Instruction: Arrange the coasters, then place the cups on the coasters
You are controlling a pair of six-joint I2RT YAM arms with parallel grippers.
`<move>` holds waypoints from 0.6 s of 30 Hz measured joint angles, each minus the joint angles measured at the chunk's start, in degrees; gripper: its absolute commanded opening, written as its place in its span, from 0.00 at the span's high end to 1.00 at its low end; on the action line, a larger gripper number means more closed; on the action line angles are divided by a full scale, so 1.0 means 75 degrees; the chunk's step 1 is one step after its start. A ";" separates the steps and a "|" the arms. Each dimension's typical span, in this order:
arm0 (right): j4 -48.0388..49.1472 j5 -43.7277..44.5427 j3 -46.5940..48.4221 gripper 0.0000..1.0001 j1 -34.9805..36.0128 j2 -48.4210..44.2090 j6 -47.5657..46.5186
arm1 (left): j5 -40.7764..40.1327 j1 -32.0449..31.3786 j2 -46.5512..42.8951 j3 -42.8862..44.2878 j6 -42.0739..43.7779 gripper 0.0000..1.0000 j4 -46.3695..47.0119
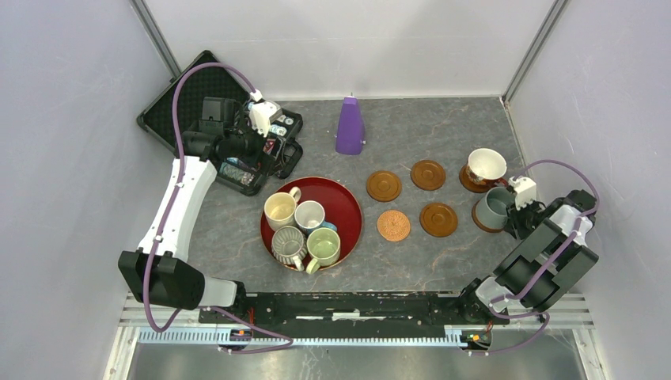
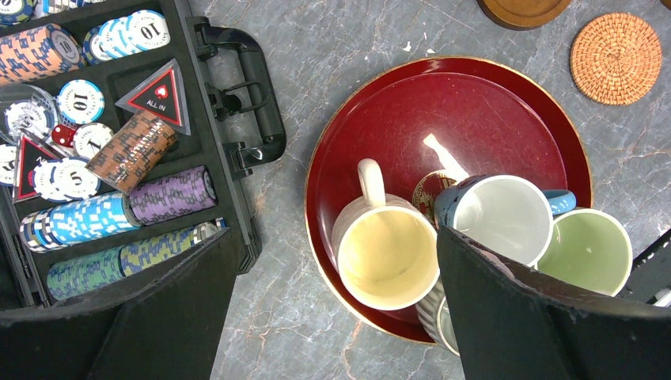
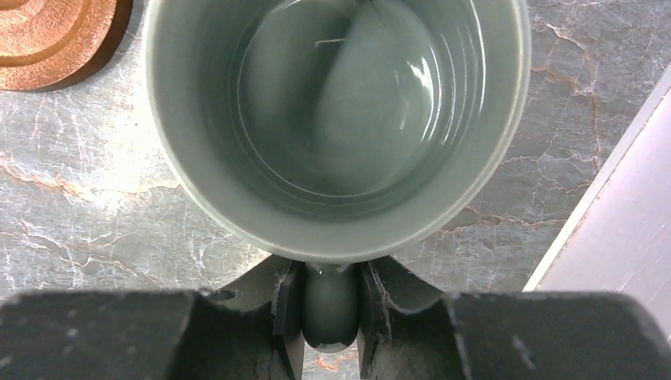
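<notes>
My right gripper (image 1: 516, 212) (image 3: 330, 273) is shut on the handle of the grey-blue cup (image 1: 495, 207) (image 3: 332, 119), which stands over a brown coaster (image 1: 478, 222) at the right. Behind it the patterned white cup (image 1: 486, 166) sits on another brown coaster (image 1: 468, 183). Three bare brown coasters (image 1: 384, 185) (image 1: 428, 174) (image 1: 438, 219) and the woven tan one (image 1: 393, 225) (image 2: 616, 58) lie mid-table. The cream (image 1: 280, 209) (image 2: 388, 257), white (image 1: 309, 214) (image 2: 498, 218), ribbed grey (image 1: 289, 244) and pale green (image 1: 324, 245) (image 2: 589, 252) cups stand in the red tray (image 1: 342, 194) (image 2: 443, 111). My left gripper (image 1: 255, 148) (image 2: 332, 269) hangs open above the chip case.
An open black case of poker chips (image 1: 206, 95) (image 2: 119, 158) lies at the back left, under the left arm. A purple cone (image 1: 349, 125) stands at the back centre. Walls close the table on the left, back and right, the right wall near the grey-blue cup.
</notes>
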 measured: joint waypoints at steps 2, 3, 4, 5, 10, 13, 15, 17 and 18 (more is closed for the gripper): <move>-0.0058 0.0003 0.0006 0.59 0.0000 0.0000 -0.0015 | 0.0000 0.0000 0.0000 0.0000 0.0000 0.00 0.0000; -0.0096 0.0015 0.0017 0.54 0.0000 0.0000 -0.0029 | 0.0000 0.0000 0.0000 0.0000 0.0000 0.00 0.0000; -0.0146 0.0023 0.0032 0.52 0.0000 0.0000 -0.0050 | 0.0000 0.0000 0.0000 0.0000 0.0000 0.00 0.0000; -0.0160 0.0026 0.0032 0.49 0.0000 0.0000 -0.0038 | 0.0000 0.0000 0.0000 0.0000 0.0000 0.00 0.0000; -0.0274 0.0035 0.0044 0.35 -0.0041 -0.0035 -0.0061 | 0.0000 0.0000 0.0000 0.0000 0.0000 0.00 0.0000; -0.0405 0.0032 0.0108 0.26 -0.0079 -0.0140 -0.0058 | 0.0000 0.0000 0.0000 0.0000 0.0000 0.00 0.0000; -0.0542 0.0032 0.0219 0.22 -0.0085 -0.0233 -0.0050 | 0.0000 0.0000 0.0000 0.0000 0.0000 0.00 0.0000; -0.0694 0.0032 0.0388 0.19 -0.0085 -0.0356 -0.0047 | 0.0000 0.0000 0.0000 0.0000 0.0000 0.00 0.0000; -0.0787 0.0029 0.0504 0.17 -0.0085 -0.0434 -0.0038 | 0.0000 0.0000 0.0000 0.0000 0.0000 0.00 0.0000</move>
